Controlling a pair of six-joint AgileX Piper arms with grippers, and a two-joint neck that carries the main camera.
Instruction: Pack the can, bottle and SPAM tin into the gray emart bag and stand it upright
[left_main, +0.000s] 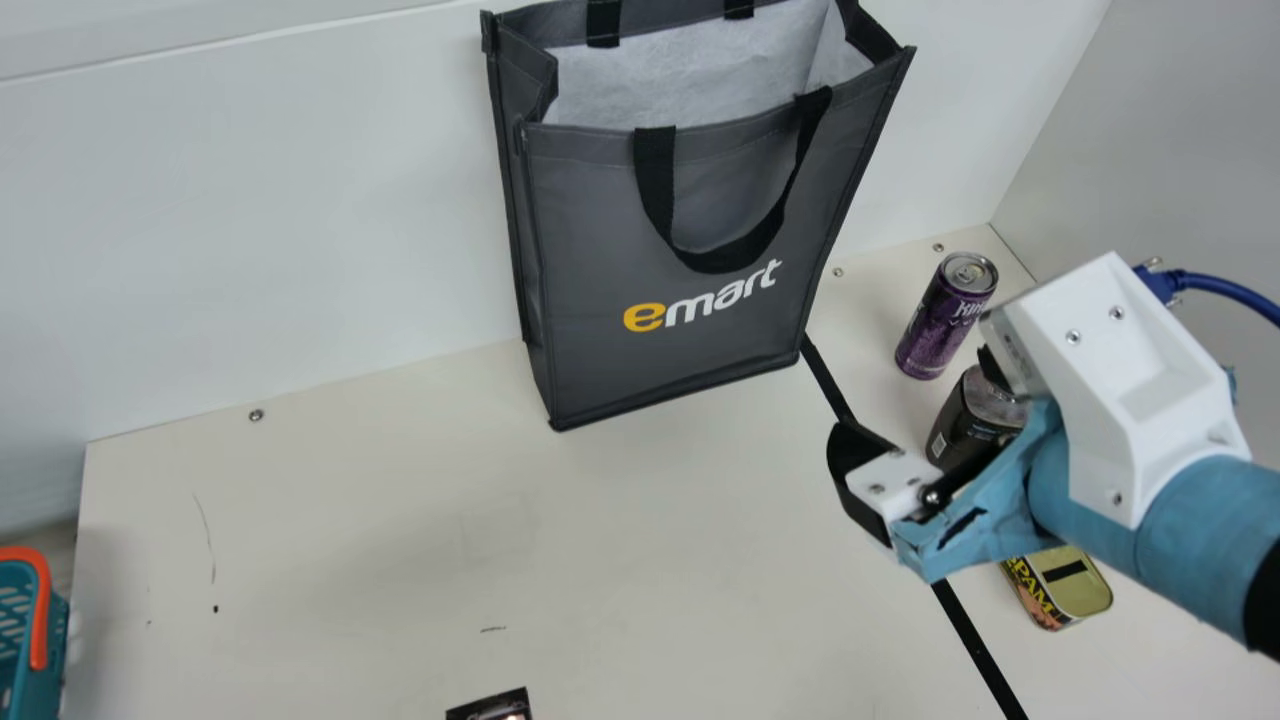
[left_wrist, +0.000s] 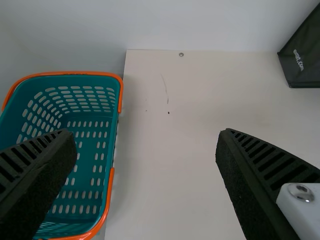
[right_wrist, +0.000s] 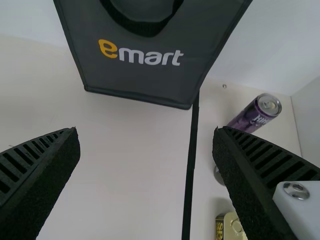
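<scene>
My right gripper is open above the table's right part, in front of the dark bottle, which it partly covers. The gray emart bag stands upright against the back wall, its top open. Right of it is the purple can, upright. The SPAM tin lies below the right arm. In the right wrist view, the right gripper has nothing between its fingers; the can and SPAM tin are beyond one finger. In the left wrist view, my left gripper is open and empty.
A teal basket with orange handles stands beside the table's left edge. A black tape line runs along the table's right part. Walls rise behind and at the right, where a blue cable passes. A small dark object shows at the near edge.
</scene>
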